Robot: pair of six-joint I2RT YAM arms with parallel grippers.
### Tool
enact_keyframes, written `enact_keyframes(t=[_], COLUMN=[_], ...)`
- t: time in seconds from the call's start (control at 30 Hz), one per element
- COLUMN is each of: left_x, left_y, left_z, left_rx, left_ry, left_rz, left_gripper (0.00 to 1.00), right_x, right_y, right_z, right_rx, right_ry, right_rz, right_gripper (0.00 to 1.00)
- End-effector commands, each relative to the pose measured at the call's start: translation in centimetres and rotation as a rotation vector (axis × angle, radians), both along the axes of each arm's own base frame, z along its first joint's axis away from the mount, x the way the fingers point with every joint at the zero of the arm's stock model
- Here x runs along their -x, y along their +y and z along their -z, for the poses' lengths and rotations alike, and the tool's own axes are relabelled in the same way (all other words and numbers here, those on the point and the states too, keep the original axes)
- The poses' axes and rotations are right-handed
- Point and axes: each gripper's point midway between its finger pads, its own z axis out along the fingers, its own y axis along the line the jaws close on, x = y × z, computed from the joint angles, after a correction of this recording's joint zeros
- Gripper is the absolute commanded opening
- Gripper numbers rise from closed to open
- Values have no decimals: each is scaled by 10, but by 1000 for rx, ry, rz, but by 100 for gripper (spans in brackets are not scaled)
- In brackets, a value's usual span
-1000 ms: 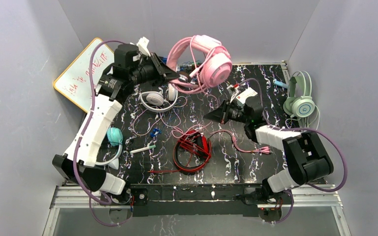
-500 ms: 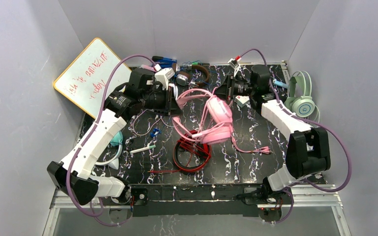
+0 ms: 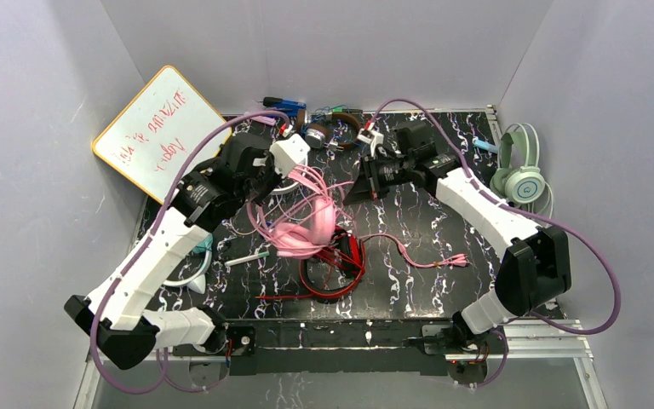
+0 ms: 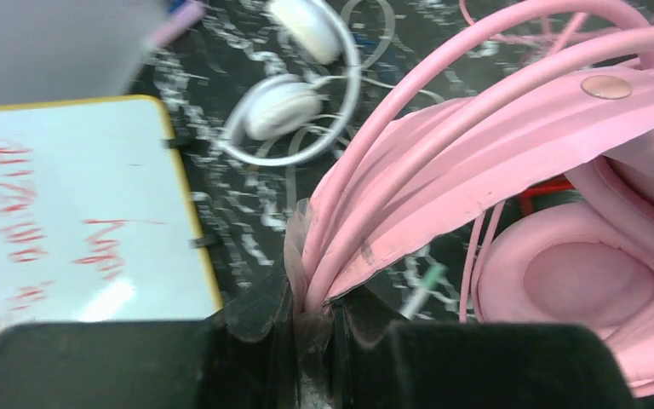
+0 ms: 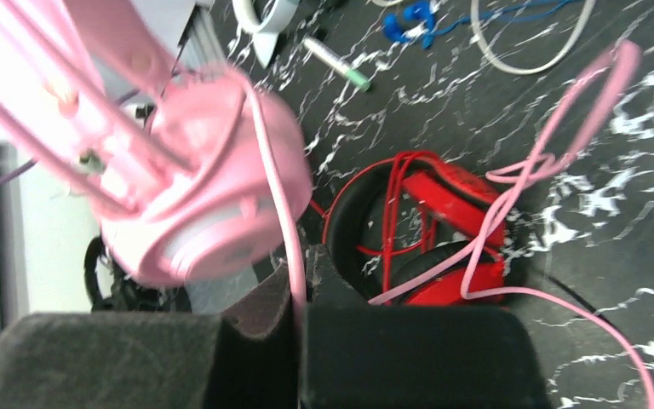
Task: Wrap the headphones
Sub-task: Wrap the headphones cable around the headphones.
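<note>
"Two pincers show in the overhead view. What does each hold?" asks the reader.

"Left gripper (image 4: 311, 294): jaws pressed tight on the band of the pink headphones (image 3: 302, 228). In the left wrist view the band's wires and flat strap rise from between the fingers. Right gripper (image 5: 300, 274): jaws fully closed on the pink cable (image 5: 284, 221), which runs up past a pink cup," the legend answers.

"Where do the pink headphones sit?"

"Centre of the overhead frame, between the two grippers, cups over the red headphones (image 3: 334, 260) on the black marbled table (image 3: 426, 281). Whether the cups touch the red pair cannot be told. White headphones (image 4: 285, 106) lie near the whiteboard (image 3: 149, 128), upper left. Brown headphones (image 3: 345, 128) lie at the top edge. Mint green headphones (image 3: 519, 175) rest at far right, against the wall. Teal headphones (image 3: 197, 243) peek out beside the left arm."
</note>
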Motion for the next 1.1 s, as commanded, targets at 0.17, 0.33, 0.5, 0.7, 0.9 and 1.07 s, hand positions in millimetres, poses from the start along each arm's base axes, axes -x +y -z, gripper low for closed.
enact_keyframes(t=[0.17, 0.33, 0.5, 0.7, 0.9, 1.07], left_x=[-35, -46, -55, -55, -52, -53], left_y=[43, 37, 43, 48, 39, 37], left_z=[-76, -80, -84, -97, -86, -73], left_rx=[-294, -262, -159, 139, 426, 495], left_ry=[-405, -450, -499, -523, -449, -426], left_rz=[-86, -175, -393, -654, -804, -870], left_gripper=[0, 0, 0, 0, 0, 0], right_x=[60, 72, 61, 50, 47, 56], right_y=[22, 30, 38, 47, 58, 64], right_z=[-54, -81, -108, -118, -111, -119], right_rx=[-199, -353, -415, -468, -478, -491], right_ry=[21, 108, 111, 139, 123, 87], right_rz=[-293, -355, -276, -167, -68, -61], right_gripper=[1, 1, 13, 5, 6, 9])
